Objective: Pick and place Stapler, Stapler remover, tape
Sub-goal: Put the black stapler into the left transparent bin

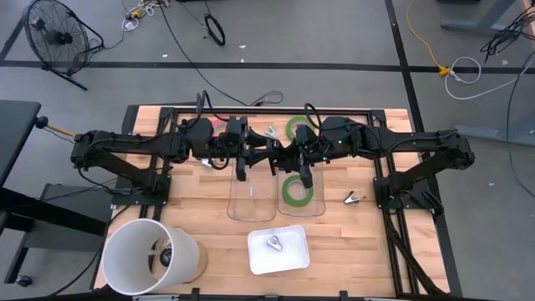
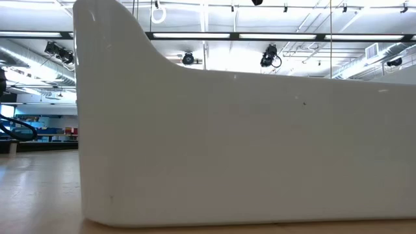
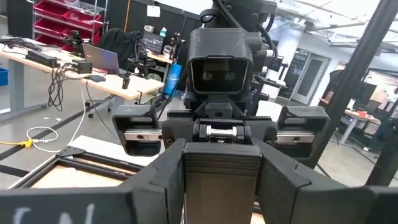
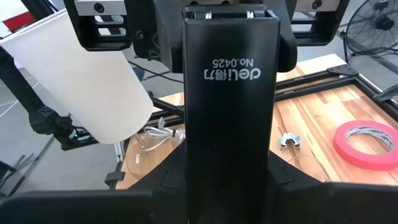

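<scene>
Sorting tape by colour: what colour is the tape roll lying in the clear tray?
Green; the tape roll in the clear tray shows best in the high view.

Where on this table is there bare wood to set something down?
Bare wood lies front right, between the white tray and the staple remover, and left of the clear bins. It is crowded mid-table, where the left gripper and right gripper meet at the stapler above the bins and green tape.

A white tray wall (image 2: 247, 143) fills the low view, hiding most of the desk, both arms and every object.
</scene>
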Robot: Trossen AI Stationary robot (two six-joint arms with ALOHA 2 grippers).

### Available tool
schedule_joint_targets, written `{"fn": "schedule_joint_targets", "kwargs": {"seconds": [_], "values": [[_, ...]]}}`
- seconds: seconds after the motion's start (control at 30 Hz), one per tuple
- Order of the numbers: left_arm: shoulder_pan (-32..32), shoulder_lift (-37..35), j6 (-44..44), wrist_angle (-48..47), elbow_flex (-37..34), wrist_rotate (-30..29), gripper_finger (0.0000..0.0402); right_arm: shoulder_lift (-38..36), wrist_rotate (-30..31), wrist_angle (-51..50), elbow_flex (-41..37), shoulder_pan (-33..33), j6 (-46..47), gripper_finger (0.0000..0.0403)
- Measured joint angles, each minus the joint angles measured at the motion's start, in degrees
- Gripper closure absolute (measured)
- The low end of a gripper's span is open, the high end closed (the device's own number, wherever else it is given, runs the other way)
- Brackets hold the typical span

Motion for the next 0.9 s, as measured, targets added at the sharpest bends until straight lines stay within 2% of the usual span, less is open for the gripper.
{"fn": "schedule_joint_targets", "kwargs": {"seconds": [0.23, 0.43, 0.53, 0.67, 0.9], "values": [[0.5, 0.0, 0.2, -0.4, 0.0, 0.0, 0.0252, 0.0, -0.2, 0.0, 0.0, 0.0, -0.1, 0.0295], [0.6, 0.1, 0.3, -4.6, 0.0, -0.1, 0.0252, -1.2, 0.3, -0.3, 0.0, -0.6, 0.2, 0.0148], [0.6, 0.1, 0.2, -6.9, -0.1, -1.3, 0.0252, -1.8, 0.5, -0.5, 0.0, -1.1, 0.5, 0.0105], [1.0, 0.1, -1.2, -12.8, -0.1, -1.5, 0.0252, -3.5, 0.7, -0.9, 0.0, -1.9, 0.5, 0.0098], [1.2, 0.1, -8.0, -28.6, -0.1, -1.5, 0.0252, -6.9, 1.1, -2.5, 0.1, -4.0, 0.5, 0.0137]]}}
